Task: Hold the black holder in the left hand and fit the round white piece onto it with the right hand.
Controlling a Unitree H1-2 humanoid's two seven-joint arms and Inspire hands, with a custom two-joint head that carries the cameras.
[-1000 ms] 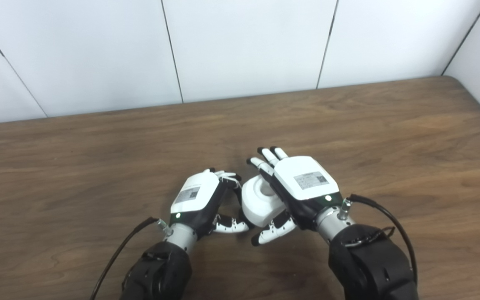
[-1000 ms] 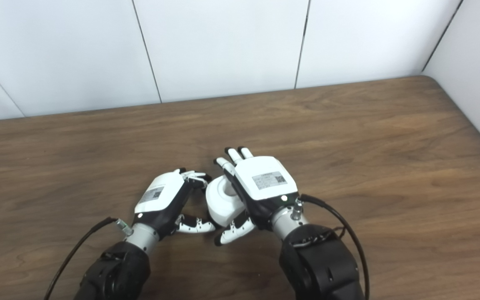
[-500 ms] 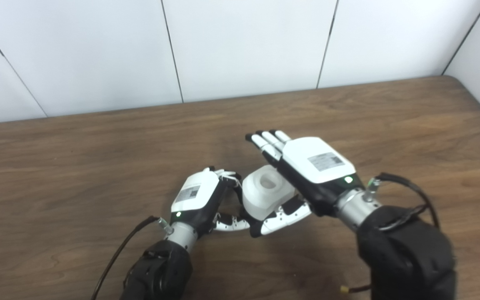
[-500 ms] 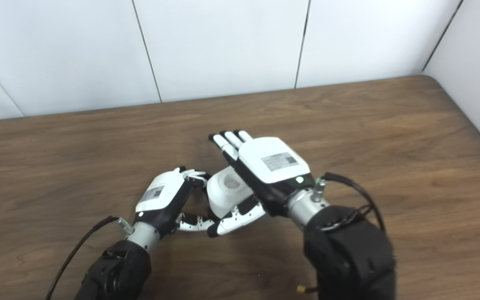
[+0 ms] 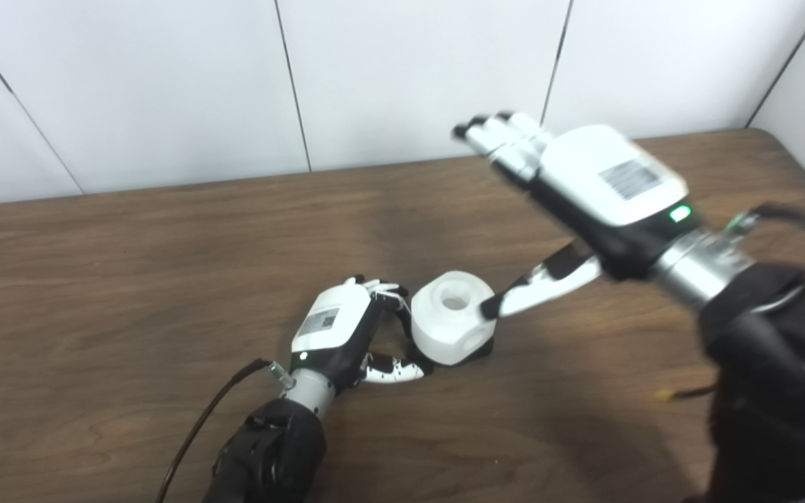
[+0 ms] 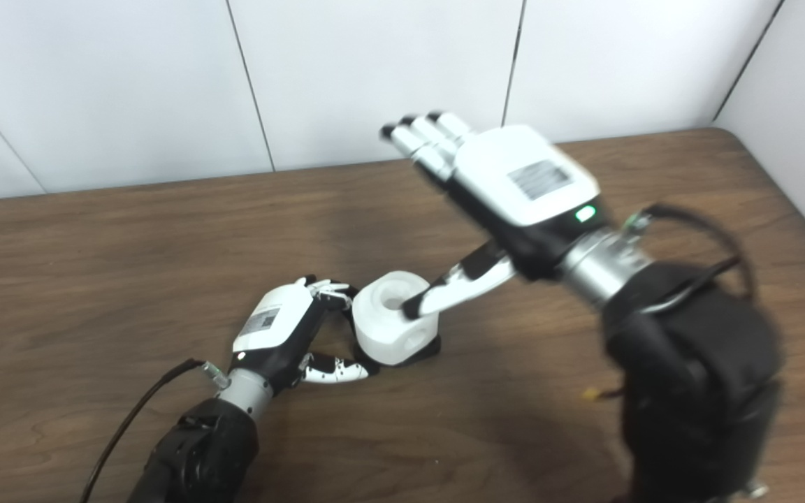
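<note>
With the round white piece [image 5: 453,326] seated on the black holder [image 5: 481,347] at table centre, the left hand [image 5: 336,328] steadies it at nine o'clock while the empty, spread right hand [image 5: 588,185] should lift straight clear.

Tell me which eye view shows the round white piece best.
The left eye view: the round white piece shows whole, top hole included, and the right hand's thumb only meets its edge. In the right eye view that thumb crosses its top.
</note>
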